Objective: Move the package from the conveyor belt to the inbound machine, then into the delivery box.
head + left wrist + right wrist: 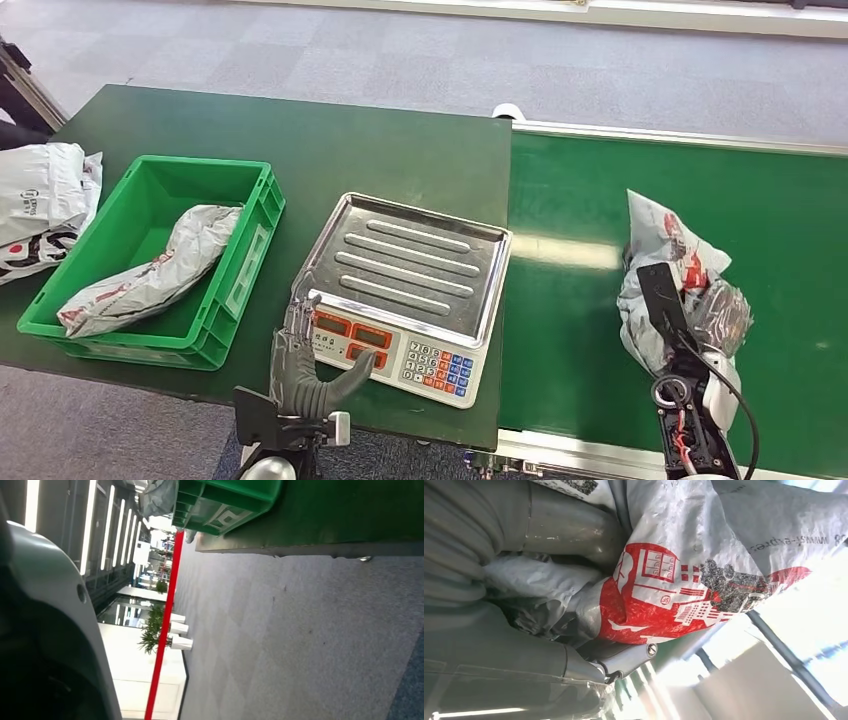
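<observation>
A grey plastic package (664, 262) with red print is held above the green conveyor belt (580, 330) at the right. My right hand (712, 318) grips it from the near side; up close its thumb and fingers (569, 530) close around the crumpled package (684, 560). The inbound machine, a scale with a steel tray (415, 260) and a keypad, stands on the dark green table. My left hand (305, 365) hovers at the scale's near left corner, fingers spread, holding nothing. The green delivery box (235, 265) at the left holds another grey package (160, 270).
More grey bags (40, 200) lie at the table's far left edge. The dark green table (300, 140) meets the belt along the scale's right side. Grey carpet floor (300, 640) lies below the table's edge, beneath the green box (225, 500).
</observation>
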